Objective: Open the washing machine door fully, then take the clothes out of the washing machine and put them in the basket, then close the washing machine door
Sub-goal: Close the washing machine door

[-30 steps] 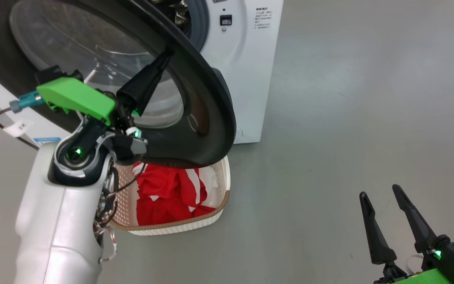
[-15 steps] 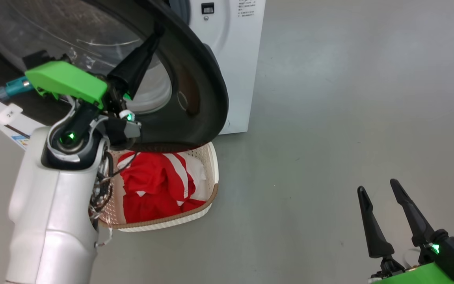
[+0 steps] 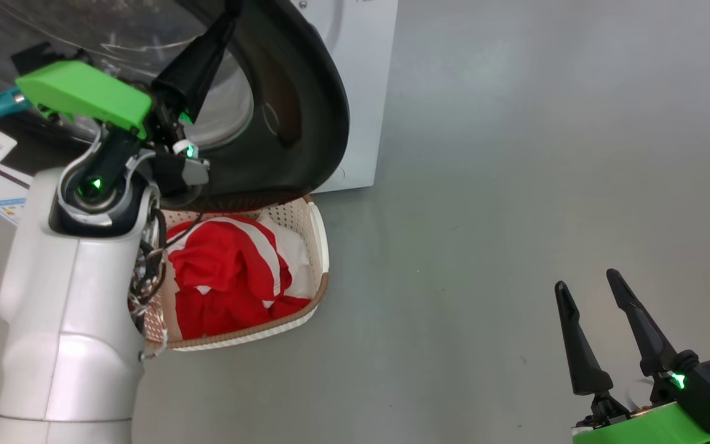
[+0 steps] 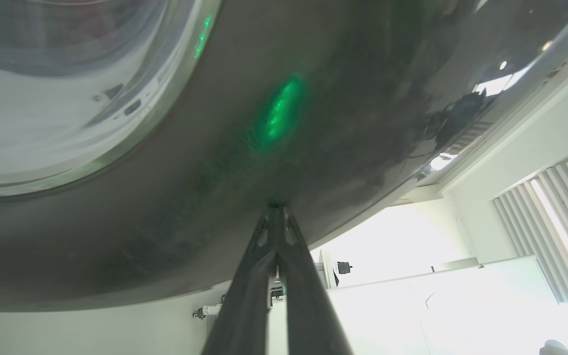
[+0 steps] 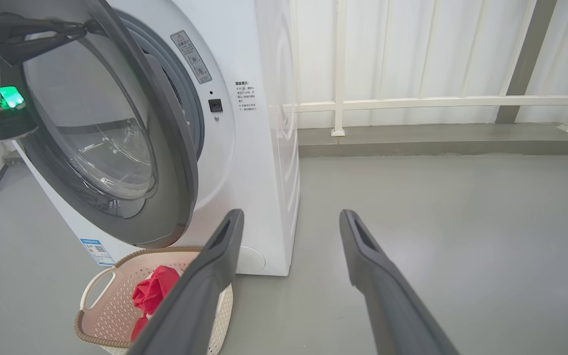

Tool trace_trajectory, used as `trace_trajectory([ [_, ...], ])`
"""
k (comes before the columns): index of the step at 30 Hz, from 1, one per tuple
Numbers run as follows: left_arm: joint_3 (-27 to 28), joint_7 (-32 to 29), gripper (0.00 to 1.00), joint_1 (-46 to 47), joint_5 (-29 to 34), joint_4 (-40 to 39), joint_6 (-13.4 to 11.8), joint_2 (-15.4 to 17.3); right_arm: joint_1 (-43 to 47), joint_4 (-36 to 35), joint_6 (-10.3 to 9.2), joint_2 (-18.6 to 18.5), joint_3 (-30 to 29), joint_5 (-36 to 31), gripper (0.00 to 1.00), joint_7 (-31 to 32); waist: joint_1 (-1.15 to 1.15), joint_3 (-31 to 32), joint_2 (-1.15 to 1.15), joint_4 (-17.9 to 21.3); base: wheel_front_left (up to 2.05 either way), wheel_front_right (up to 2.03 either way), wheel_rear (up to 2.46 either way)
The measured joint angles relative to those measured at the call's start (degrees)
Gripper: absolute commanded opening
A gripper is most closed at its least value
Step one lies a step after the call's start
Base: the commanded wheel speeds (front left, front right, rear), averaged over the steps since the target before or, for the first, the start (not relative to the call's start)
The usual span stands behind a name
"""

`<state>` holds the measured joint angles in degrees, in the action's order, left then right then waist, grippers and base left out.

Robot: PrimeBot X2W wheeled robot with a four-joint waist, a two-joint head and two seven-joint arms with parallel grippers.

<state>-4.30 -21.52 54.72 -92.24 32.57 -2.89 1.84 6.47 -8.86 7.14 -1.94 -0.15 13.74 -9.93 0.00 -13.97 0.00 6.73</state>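
Left pincer [image 4: 276, 209] clenched, tips on washing machine door [image 3: 306, 111], right pincer [image 3: 587, 280] spread over grey floor [image 3: 515, 154], white railing [image 5: 437, 102] beyond

Clothes [image 3: 222, 277] in basket [image 3: 323, 246] below door [image 3: 306, 92]

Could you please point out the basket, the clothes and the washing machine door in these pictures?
the basket [image 3: 320, 246]: head view, its cream right wall.
the clothes [image 3: 225, 277]: head view, red fabric in the middle.
the washing machine door [image 3: 309, 105]: head view, its glossy black rim.
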Motion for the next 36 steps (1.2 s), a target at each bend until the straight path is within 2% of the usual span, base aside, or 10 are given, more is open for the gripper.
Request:
trace_trajectory([
  [15,0.48,-0.05,0.00,4.50,0.54,2.27,1.48,0.18,-1.25,0.71,0.00,-0.01,0.86,0.65,1.00,-0.68,0.00,-3.09,0.00,1.51,0.00,0.00,0.00],
  [36,1.40,0.51,0.00,7.89,1.45,6.19,3.49,0.97,-2.18,1.33,0.00,-0.02,2.56,0.80,1.00,-0.68,0.00,-4.06,0.00,4.00,0.00,0.00,0.00],
])
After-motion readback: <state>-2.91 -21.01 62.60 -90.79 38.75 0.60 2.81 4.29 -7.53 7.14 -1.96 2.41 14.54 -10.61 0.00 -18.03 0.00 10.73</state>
